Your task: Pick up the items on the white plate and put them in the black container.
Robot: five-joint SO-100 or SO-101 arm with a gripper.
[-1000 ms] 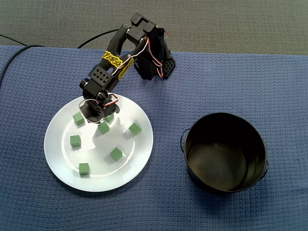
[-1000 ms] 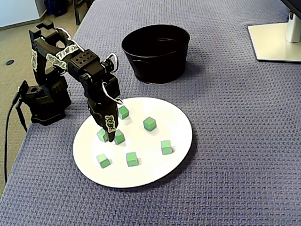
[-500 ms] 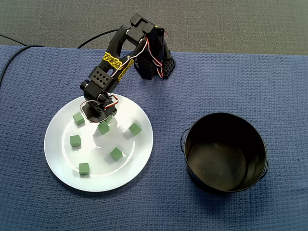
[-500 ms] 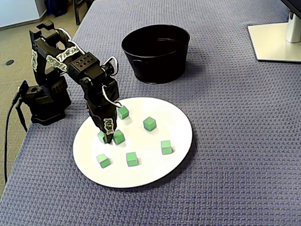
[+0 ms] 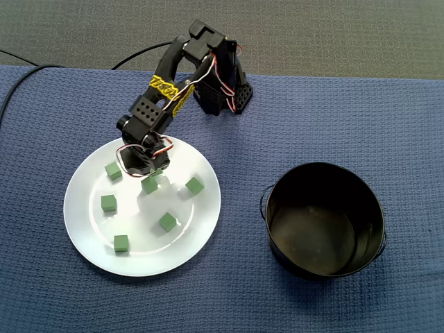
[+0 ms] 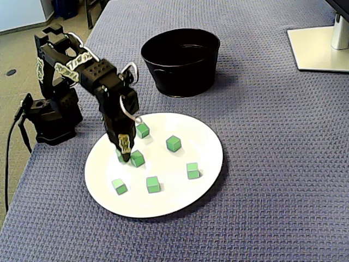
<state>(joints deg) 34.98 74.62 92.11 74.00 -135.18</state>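
The black round metal container stands well apart from the white round plate. Over that plate, the black gripper points down just beside two small green cubes; I cannot tell its gap. Moving sideways could knock one away.

No legible text. Yellow label on arm: black print, too small to read.

Bent arm, claw tip-down
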